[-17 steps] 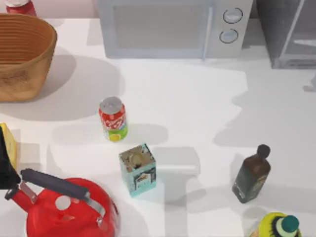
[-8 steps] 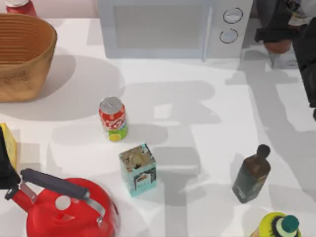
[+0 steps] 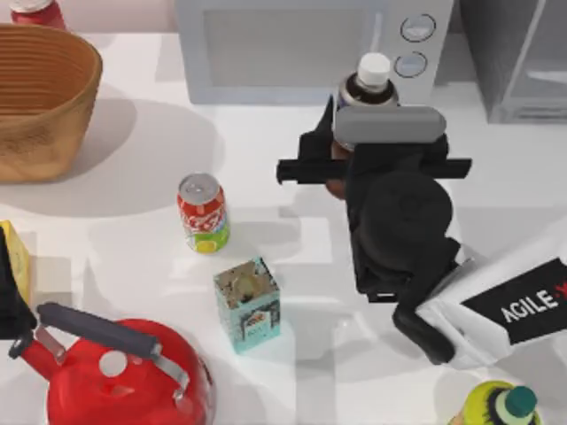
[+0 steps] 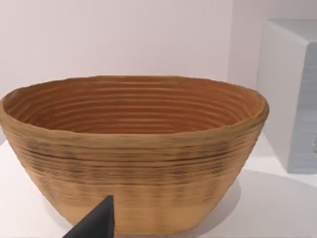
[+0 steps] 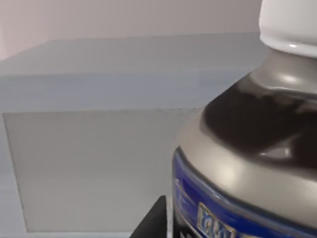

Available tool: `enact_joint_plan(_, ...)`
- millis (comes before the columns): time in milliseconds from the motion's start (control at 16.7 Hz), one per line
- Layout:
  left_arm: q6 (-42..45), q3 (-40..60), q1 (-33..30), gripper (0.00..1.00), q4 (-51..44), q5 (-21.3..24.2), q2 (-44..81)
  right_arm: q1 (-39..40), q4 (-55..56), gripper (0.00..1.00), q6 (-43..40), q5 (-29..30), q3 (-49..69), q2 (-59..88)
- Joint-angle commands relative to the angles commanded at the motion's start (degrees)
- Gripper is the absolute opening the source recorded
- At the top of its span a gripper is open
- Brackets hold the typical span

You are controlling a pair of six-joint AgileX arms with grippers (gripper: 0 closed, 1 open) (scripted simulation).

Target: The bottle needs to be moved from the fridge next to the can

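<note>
While the right pincer (image 3: 341,168) grips the bottle (image 3: 368,84), it hangs over the bench (image 3: 266,150) to the can's (image 3: 203,212) right, nearer the microwave (image 3: 301,49) than the fridge (image 3: 518,57). That's the carry step, I'd say; next comes a sweep toward the can and a gentle set-down just beside it. Count: one held bottle, one can mid-bench, one fridge, one basket (image 3: 40,97).

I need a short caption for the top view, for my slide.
Right gripper carries the bottle in front of the microwave, with the can to its left.
</note>
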Motion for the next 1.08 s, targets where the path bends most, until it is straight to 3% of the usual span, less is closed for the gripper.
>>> enact_joint_plan(240, 0.00, 0.00, 0.00, 1.00, 0.00, 0.00, 0.00, 4.10, -1.05, 0.00, -0.65, 6.49, 0.49, 3.06)
enact_joint_plan(780, 0.00, 0.00, 0.00, 1.00, 0.00, 0.00, 0.00, 4.16, -1.10, 0.00, -0.67, 6.64, 0.51, 3.12)
enact_joint_plan(1080, 0.00, 0.00, 0.00, 1.00, 0.00, 0.00, 0.00, 4.16, -1.10, 0.38, -0.67, 6.64, 0.51, 3.12)
